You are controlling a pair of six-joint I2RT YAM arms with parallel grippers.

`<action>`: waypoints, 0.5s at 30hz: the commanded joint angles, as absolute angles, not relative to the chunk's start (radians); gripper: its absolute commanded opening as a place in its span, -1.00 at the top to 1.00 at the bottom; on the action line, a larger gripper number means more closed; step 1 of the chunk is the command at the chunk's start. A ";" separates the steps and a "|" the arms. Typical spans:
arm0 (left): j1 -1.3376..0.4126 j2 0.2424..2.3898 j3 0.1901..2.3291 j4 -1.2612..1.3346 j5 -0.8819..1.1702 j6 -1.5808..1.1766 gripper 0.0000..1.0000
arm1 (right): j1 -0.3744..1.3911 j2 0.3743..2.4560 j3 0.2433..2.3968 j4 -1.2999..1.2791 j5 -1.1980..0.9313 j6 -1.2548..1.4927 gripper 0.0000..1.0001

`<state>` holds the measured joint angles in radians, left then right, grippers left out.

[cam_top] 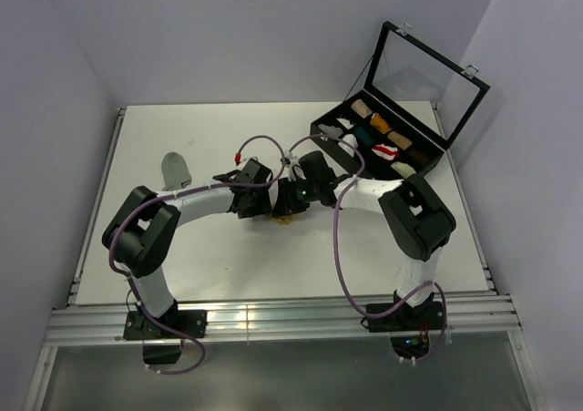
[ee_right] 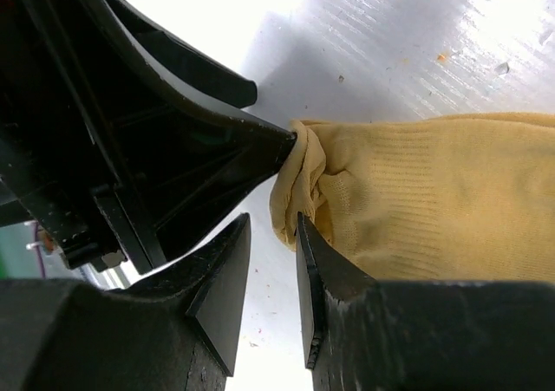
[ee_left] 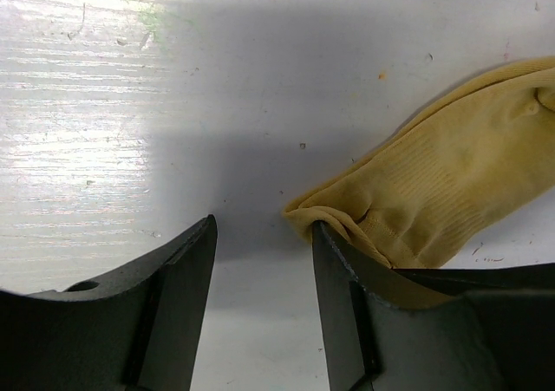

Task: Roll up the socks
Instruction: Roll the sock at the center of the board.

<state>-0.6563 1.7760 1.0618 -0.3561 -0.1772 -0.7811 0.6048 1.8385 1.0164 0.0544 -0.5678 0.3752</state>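
Note:
The mustard-yellow sock point(ee_left: 460, 183) lies flat on the white table, its end bunched into folds. It also shows in the right wrist view point(ee_right: 434, 200), and a small part peeks out under the grippers in the top view point(cam_top: 290, 217). My left gripper point(ee_left: 264, 226) is open, with its right finger point(ee_left: 342, 296) touching the bunched end. My right gripper point(ee_right: 273, 226) is narrowly open with nothing between its jaws, and its right finger point(ee_right: 329, 270) rests on the sock's edge. The two grippers, left point(cam_top: 271, 203) and right point(cam_top: 297, 201), meet at the table's middle. The grey sock point(cam_top: 176, 168) lies far left. A white sock point(cam_top: 331, 130) lies in the case.
A black compartmented case point(cam_top: 339, 147) with its glass lid point(cam_top: 428, 69) raised stands at the back right and holds several small fabric rolls. The left gripper's finger point(ee_right: 217, 161) fills the upper left of the right wrist view. Purple cables loop over both arms.

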 commanded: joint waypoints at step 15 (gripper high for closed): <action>-0.660 1.824 1.049 -0.400 -0.144 -0.785 -0.08 | 0.667 1.870 1.114 -0.057 -0.341 0.278 0.56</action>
